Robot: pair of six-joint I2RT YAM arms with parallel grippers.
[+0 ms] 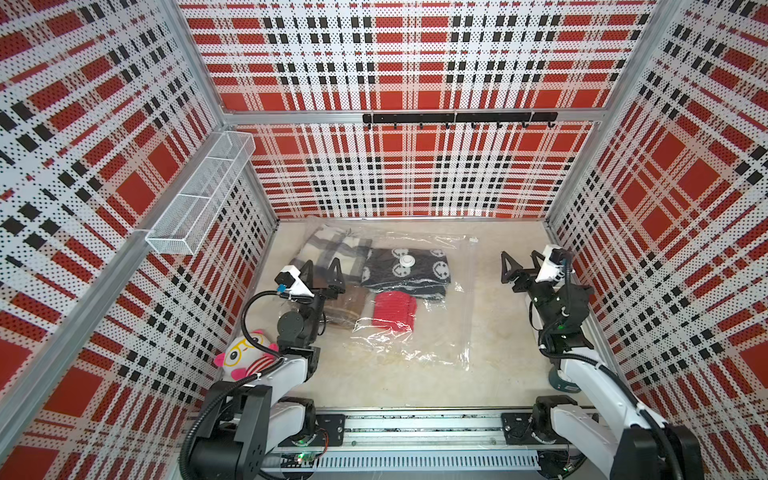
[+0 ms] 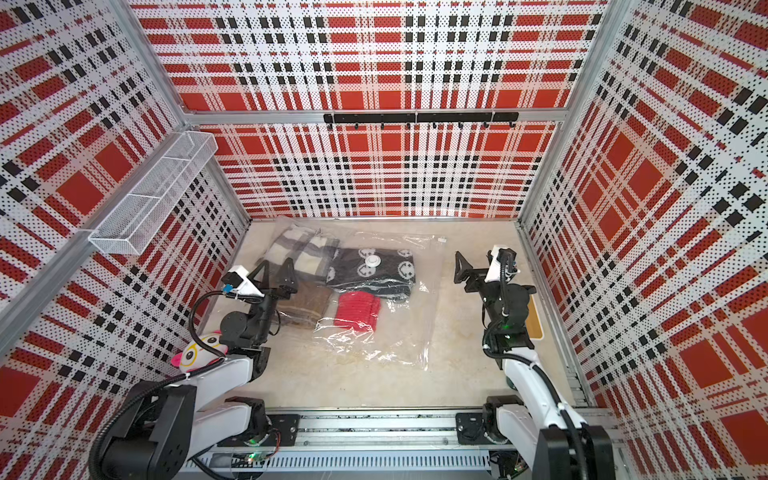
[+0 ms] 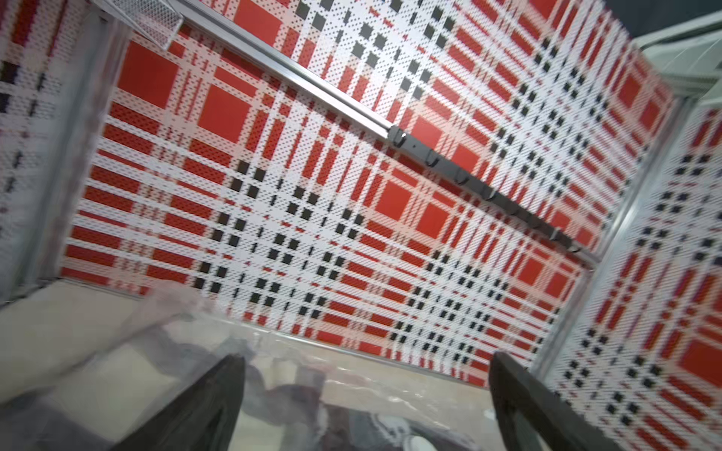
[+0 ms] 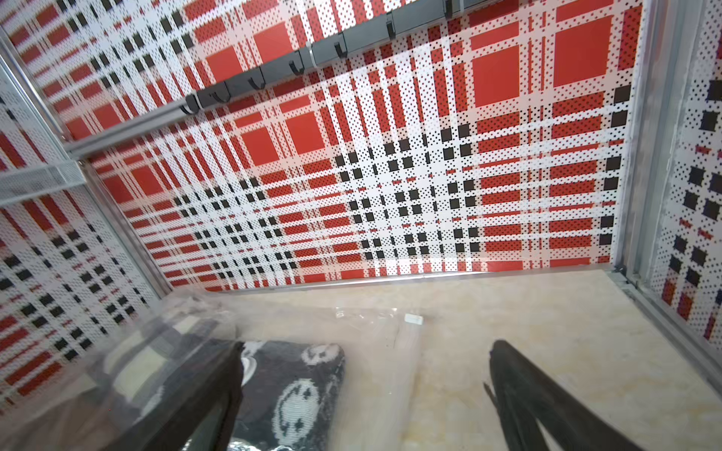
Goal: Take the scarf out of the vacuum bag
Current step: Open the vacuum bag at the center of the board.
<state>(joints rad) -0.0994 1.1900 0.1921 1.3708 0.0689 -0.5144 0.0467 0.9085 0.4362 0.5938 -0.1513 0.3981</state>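
While the vacuum bag lies flat on the tabletop, I place everything by its round white valve. Directly under that valve, inside the clear plastic, is a black scarf with smiley faces. Toward the left arm from the valve is a grey and cream plaid scarf. Toward the arm bases from the valve lie a red knit piece and a brown folded cloth. The bag's long sides seem to run from the back wall toward the arm bases. Its zip edge, with a small white slider, is on the right arm's side of the valve. I cannot tell whether that edge is sealed.

My left jaws stand wide apart and empty over the bag, on the plaid-scarf side of the valve, about where plaid meets brown cloth. Their tips are well above the plastic. The left arm is folded back on itself, and its jaws aim toward the back wall, tipped slightly up.

My right jaws are spread just as wide, holding nothing, over bare tabletop across the valve from the left jaws and clear of the zip edge. The right arm is folded much the same, also facing the back wall.

A plush toy lies well apart from the valve, beside the left arm.
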